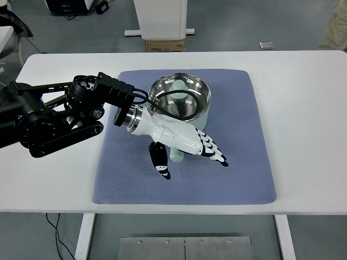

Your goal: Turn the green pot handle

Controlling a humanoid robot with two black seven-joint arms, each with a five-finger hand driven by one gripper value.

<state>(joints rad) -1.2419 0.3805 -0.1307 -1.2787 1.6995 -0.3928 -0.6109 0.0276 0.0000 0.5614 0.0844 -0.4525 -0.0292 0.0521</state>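
Spread above the blue-grey quilted mat (184,179), the left hand (184,143) held nothing: its white palm faced down, four black-and-white fingers (214,153) pointed out toward the right, and the thumb (160,162) angled down toward the near edge. Just under the hand, between thumb and fingers, the pale green handle (176,155) of the pot poked out toward the near side; whether the palm touched it could not be told. Directly beyond the hand sat the pale green pot with a shiny steel inside (180,99), upright on the far half of the mat, with a green stub showing at its far rim. A black cable (162,96) looped from the wrist across the pot's near rim. Behind the wrist, to the left, the black arm (49,119) stretched over the white tabletop (303,108) to the picture's left edge. Farther off, past the tabletop's far edge, a cardboard box (165,45) stood on the grey floor at the foot of a white column.
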